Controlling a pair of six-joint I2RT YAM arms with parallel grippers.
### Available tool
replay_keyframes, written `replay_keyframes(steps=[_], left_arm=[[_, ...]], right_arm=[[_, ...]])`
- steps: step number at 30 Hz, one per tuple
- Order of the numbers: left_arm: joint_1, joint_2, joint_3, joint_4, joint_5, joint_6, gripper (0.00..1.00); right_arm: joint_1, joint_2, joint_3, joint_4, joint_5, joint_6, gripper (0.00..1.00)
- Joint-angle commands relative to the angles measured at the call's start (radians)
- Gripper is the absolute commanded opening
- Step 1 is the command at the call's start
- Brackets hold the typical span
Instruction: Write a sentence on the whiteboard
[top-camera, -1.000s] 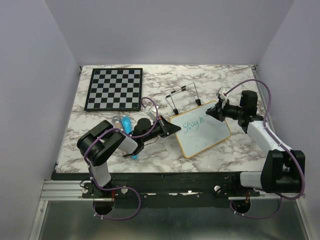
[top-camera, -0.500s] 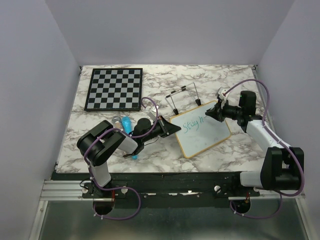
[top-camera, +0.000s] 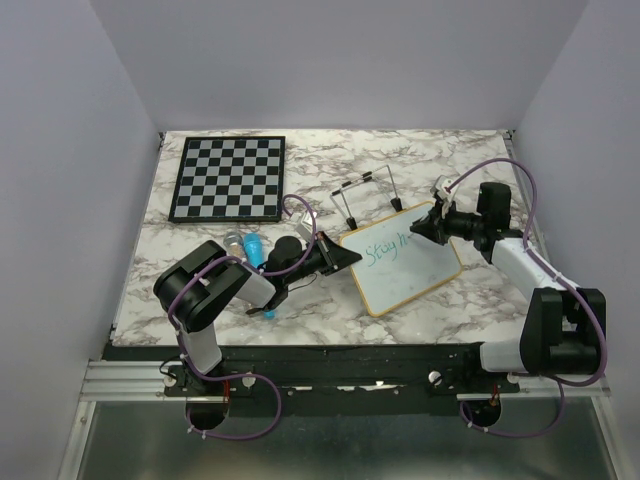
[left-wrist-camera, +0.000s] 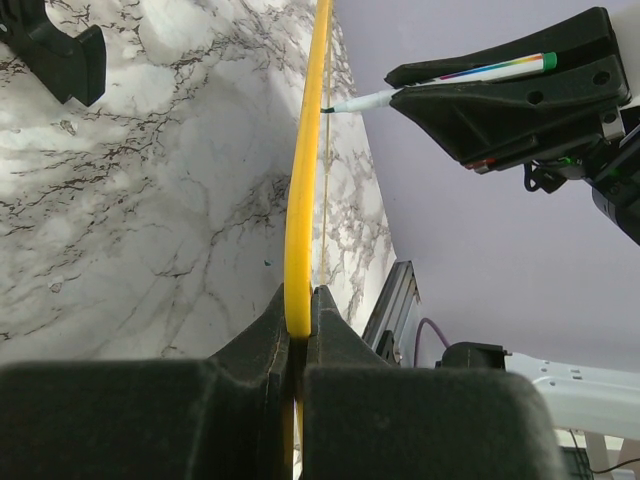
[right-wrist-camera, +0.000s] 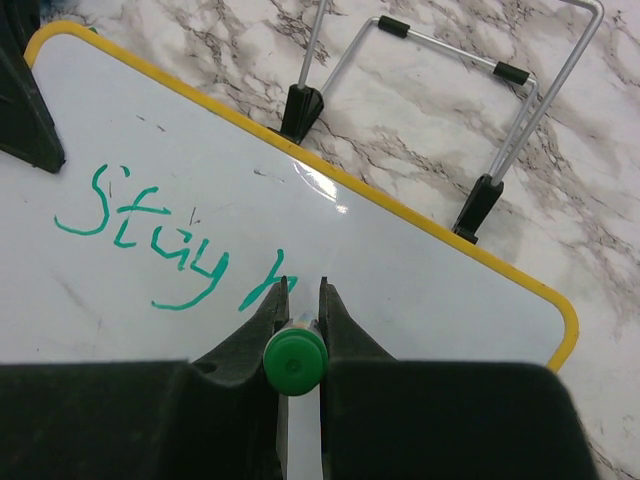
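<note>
Plain lilac walls (top-camera: 330, 60) enclose a white marble-patterned table (top-camera: 460, 160), with a black-and-white chessboard (top-camera: 228, 178) lying far left. The yellow-framed whiteboard (top-camera: 410, 270) lies centre-right, its left edge pinched by the closed left gripper (left-wrist-camera: 298, 310). The right gripper (right-wrist-camera: 302, 290) clamps a green-capped marker (right-wrist-camera: 295, 362), its tip at the green writing (right-wrist-camera: 150, 230) "Stay h".

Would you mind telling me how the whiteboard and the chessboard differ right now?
The whiteboard is white with green writing; the chessboard is black-and-white checkered. The left gripper clamps the whiteboard's edge; the chessboard lies untouched, farther back-left. Both are rectangular boards on the table.
</note>
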Motion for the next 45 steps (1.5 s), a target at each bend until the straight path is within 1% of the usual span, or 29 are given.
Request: replay_keyframes(steps=[1, 4, 6, 10, 14, 19, 21, 22, 27, 33, 37, 45], left_arm=[[-0.003, 0.003, 0.011, 0.057, 0.031, 0.027, 0.00], [-0.003, 0.002, 0.010, 0.057, 0.030, 0.027, 0.00], [-0.003, 0.002, 0.008, 0.057, 0.030, 0.028, 0.00], [-0.001, 0.003, 0.010, 0.057, 0.030, 0.027, 0.00], [-0.003, 0.000, 0.007, 0.058, 0.028, 0.027, 0.00], [-0.001, -0.003, 0.005, 0.057, 0.028, 0.027, 0.00], [-0.003, -0.001, 0.005, 0.058, 0.030, 0.027, 0.00], [-0.003, -0.001, 0.005, 0.058, 0.028, 0.027, 0.00], [-0.003, -0.001, 0.007, 0.060, 0.030, 0.027, 0.00], [-0.003, 0.005, 0.010, 0.058, 0.030, 0.027, 0.00], [-0.003, 0.010, 0.014, 0.060, 0.033, 0.025, 0.00], [-0.003, 0.013, 0.019, 0.057, 0.033, 0.025, 0.00]], right_arm=[[0.003, 0.023, 0.014, 0.005, -0.016, 0.009, 0.01], [0.004, 0.014, 0.005, 0.039, 0.013, 0.048, 0.01], [0.003, 0.005, -0.001, 0.094, 0.026, 0.064, 0.01], [0.003, 0.002, -0.007, 0.119, 0.055, 0.091, 0.01], [0.003, 0.009, -0.004, 0.114, 0.098, 0.093, 0.01], [0.003, 0.008, 0.008, 0.058, 0.124, 0.053, 0.01], [0.003, 0.008, 0.011, 0.051, 0.121, 0.039, 0.01], [0.003, 0.006, 0.017, 0.001, 0.115, 0.030, 0.01], [0.003, 0.006, 0.030, -0.093, 0.084, -0.040, 0.01], [0.003, -0.021, 0.016, -0.139, 0.024, -0.097, 0.01], [0.006, -0.014, 0.023, -0.145, -0.022, -0.094, 0.00], [0.010, 0.017, 0.051, -0.085, -0.034, -0.011, 0.01]])
